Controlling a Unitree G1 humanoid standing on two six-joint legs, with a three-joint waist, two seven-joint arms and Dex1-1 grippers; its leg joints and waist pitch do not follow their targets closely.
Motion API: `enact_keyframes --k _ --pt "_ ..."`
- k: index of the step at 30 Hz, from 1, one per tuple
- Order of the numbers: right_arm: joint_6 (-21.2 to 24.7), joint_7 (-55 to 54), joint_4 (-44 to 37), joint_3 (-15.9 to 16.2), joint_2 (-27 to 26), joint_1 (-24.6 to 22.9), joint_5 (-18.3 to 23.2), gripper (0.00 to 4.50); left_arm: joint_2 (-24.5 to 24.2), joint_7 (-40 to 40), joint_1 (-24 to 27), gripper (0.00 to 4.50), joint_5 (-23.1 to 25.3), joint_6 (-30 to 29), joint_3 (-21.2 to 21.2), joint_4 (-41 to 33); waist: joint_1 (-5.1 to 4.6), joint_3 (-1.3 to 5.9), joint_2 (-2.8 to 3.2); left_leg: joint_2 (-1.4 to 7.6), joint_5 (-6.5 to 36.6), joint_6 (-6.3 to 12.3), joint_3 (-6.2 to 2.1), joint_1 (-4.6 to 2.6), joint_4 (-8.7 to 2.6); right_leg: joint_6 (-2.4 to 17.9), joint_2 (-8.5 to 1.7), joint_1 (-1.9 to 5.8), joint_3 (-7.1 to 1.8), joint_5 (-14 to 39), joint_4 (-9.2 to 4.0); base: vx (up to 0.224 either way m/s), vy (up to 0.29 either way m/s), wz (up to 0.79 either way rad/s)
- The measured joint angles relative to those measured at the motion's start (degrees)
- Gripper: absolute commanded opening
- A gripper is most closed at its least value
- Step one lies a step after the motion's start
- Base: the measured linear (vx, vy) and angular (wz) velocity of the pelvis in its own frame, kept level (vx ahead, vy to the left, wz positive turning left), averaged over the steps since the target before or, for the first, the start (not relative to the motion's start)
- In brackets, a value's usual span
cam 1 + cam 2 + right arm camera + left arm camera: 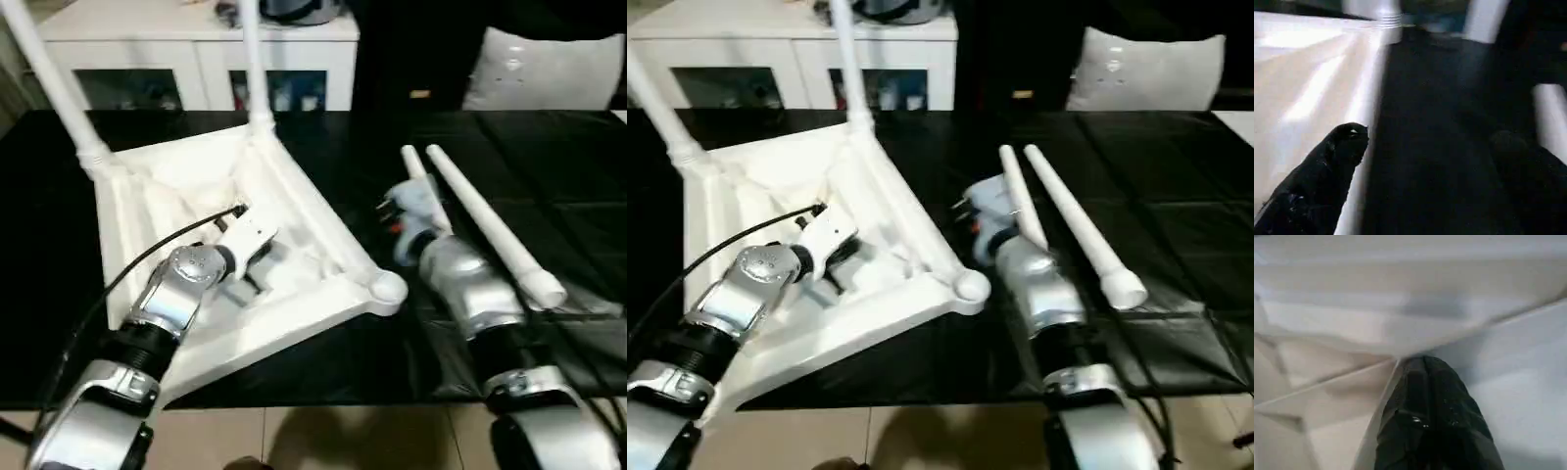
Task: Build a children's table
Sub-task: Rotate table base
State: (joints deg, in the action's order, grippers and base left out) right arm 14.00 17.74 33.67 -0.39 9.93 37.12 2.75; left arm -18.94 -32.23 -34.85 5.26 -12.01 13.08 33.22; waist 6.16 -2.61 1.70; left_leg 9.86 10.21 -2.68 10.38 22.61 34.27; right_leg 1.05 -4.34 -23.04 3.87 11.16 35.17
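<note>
White table top [323, 235] upside down on black surface [549, 157], centre-left of the head views, ribbed underside up, tilted like a diamond. Two legs already standing in the far corner sockets: one [54, 83] at upper left, leaning left, another [252, 59] at top centre. Near-right corner socket [387, 289] empty, just left of the right forearm. Two loose legs [490, 230] lying side by side right of centre, running from mid-frame down toward the lower right, thick ends nearer the camera.

Left gripper [1425, 377] over the ribbed underside, fingers pressed together, nothing between them, tip close to a rib. Right gripper [1425, 142] spread wide, empty, one finger [1347, 142] over the top's edge, the other over the black surface, beside the loose legs.

White glass-door cabinet [196, 59] along the top edge; pale cushion [544, 69] at upper right.
</note>
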Motion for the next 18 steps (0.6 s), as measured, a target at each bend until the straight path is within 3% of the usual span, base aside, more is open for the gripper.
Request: enact_keyframes --k 3,7,12,18 --pt "10.8 -2.3 -2.6 -1.7 1.3 1.2 0.1 4.5 -0.1 -3.9 2.8 0.58 -3.1 -0.7 -0.6 -6.5 0.31 0.0 -0.01 0.01 0.0 0.02 0.01 0.01 0.02 0.0 -0.01 -0.02 0.0 0.0 0.02 0.0 0.0 0.0" --pt "18.0 -2.1 -4.6 -1.7 2.8 1.3 0.1 4.5 -1.2 -7.9 4.8 0.85 -5.7 -2.6 0.0 -13.0 0.3 0.0 0.0 0.03 0.0 -0.01 0.01 -0.07 0.02 0.0 0.0 -0.02 0.0 0.0 0.14 0.0 0.0 0.0" --pt "29.5 -4.9 -4.7 -3.1 5.6 3.3 -0.2 4.5 -4.6 -15.7 9.5 1.25 -9.7 -9.2 1.7 -25.8 0.09 -0.01 0.0 0.03 -0.1 -0.1 0.01 -0.15 -0.01 0.0 0.02 -0.02 -0.04 0.0 0.18 0.0 0.0 0.0" --pt "36.3 -6.6 -6.3 -4.9 6.5 4.3 0.0 4.5 -4.9 -16.9 9.9 1.68 -10.1 -11.9 1.9 -29.3 0.1 -0.02 -0.02 0.04 -0.1 -0.19 0.02 -0.24 -0.03 0.0 0.03 0.01 -0.05 0.0 0.25 0.0 0.0 0.0"
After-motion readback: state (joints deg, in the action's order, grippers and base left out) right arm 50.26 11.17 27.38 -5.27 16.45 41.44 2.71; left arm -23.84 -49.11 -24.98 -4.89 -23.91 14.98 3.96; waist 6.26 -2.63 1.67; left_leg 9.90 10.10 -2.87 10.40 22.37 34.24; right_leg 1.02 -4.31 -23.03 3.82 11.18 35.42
